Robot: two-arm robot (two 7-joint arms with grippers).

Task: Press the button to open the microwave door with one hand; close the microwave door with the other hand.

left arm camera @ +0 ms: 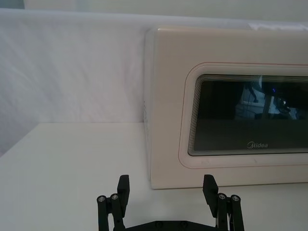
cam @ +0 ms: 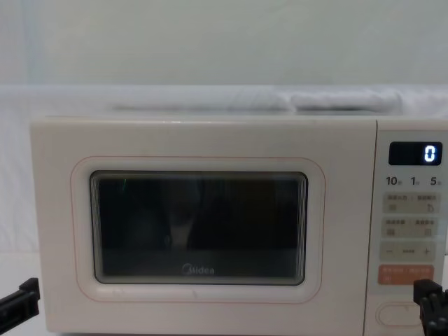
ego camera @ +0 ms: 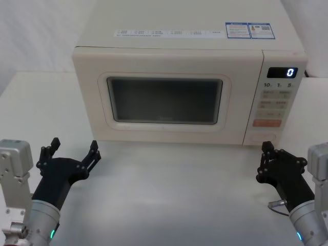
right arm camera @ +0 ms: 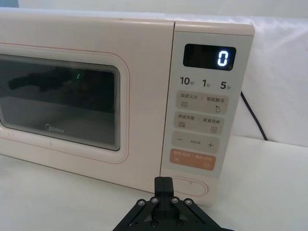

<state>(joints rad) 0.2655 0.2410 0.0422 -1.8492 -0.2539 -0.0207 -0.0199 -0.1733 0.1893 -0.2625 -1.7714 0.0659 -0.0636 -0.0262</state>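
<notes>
Nearest, the right end effector (ego camera: 267, 160), fingers pressed together, hovers over bare tabletop (ego camera: 174, 195) with the button (ego camera: 262, 138) close at twelve o'clock, long axis level, under the orange key (ego camera: 267, 123); the spread left end effector (ego camera: 74, 149) faces the shut microwave door (ego camera: 164, 97).

The microwave door (left arm camera: 240, 115) runs off the edge of the left wrist view, so its far side and the control panel are cut off. In the chest view the right gripper (cam: 430, 301) covers part of the button (cam: 395, 313). Label text on the microwave (ego camera: 189, 82) top is too small to read. The small beige keys' (cam: 409, 203) markings are legible in the right wrist view.
</notes>
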